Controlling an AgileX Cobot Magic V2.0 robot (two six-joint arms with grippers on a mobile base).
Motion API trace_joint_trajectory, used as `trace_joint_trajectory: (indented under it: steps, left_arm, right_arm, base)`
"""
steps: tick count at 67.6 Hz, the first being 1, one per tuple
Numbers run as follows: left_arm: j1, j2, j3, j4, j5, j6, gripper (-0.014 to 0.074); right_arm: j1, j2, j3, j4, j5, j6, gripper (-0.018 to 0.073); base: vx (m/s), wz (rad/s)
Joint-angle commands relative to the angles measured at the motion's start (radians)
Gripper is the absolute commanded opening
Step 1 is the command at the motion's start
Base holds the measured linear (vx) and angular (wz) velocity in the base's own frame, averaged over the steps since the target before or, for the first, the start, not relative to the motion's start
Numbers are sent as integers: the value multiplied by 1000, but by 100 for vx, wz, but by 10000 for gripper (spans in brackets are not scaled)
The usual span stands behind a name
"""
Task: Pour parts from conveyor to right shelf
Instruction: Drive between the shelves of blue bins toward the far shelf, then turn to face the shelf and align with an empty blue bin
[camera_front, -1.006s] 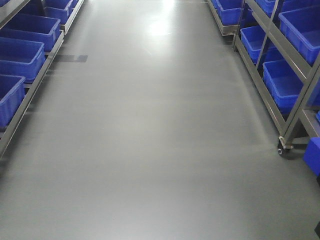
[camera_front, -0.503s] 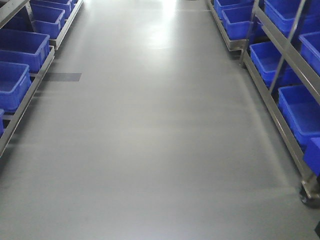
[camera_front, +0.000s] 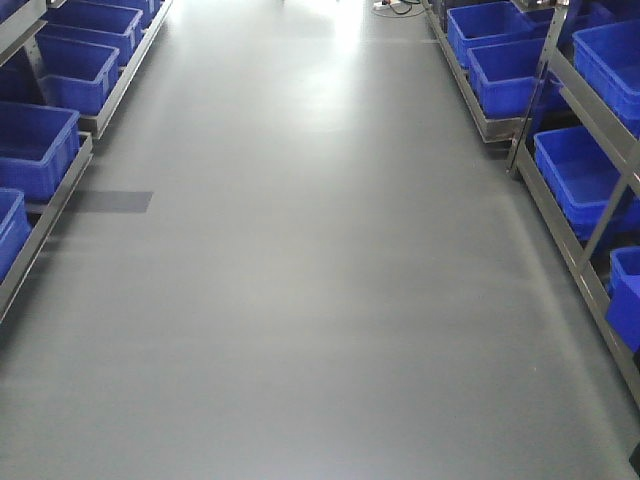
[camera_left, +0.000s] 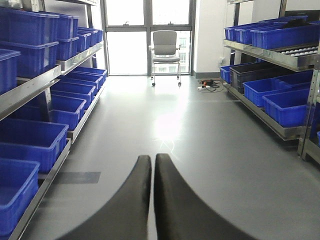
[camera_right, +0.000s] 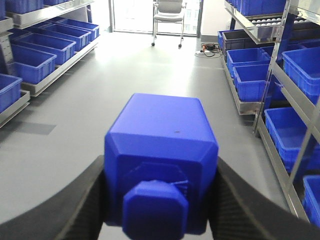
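My right gripper (camera_right: 161, 200) is shut on a blue plastic box (camera_right: 161, 150), held between its black fingers (camera_right: 82, 205) above the grey floor. My left gripper (camera_left: 152, 162) is shut and empty, its two black fingers pressed together over the floor. The right shelf (camera_front: 590, 150) with blue bins runs along the right side of the aisle; it also shows in the right wrist view (camera_right: 280, 75) and the left wrist view (camera_left: 280, 55). Only the right gripper shows in the front view. No conveyor is in view.
A left shelf (camera_front: 50, 150) with blue bins lines the aisle's other side. A grey office chair (camera_left: 166, 50) stands at the far end by the window. Cables (camera_left: 210, 86) lie on the floor near it. A dark patch (camera_front: 105, 202) marks the floor.
The front view has moved forward along the aisle: the shelves and the dark floor patch have slid down the frame, and the right shelf's caster wheel has left view.
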Motion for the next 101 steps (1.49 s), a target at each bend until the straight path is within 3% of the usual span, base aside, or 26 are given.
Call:
trace_joint_trajectory:
  steps: [1, 101]
  left_arm:
    - [-4, -5, -20, -6, -73, -7, -6]
    - [-4, -5, -20, -6, -73, -7, -6]
  right_arm:
    - [-2, 9, -25, 2, -77, -8, -1]
    - [-2, 9, -25, 2, -77, -8, -1]
  base:
    - [67, -5]
    - [63, 5]
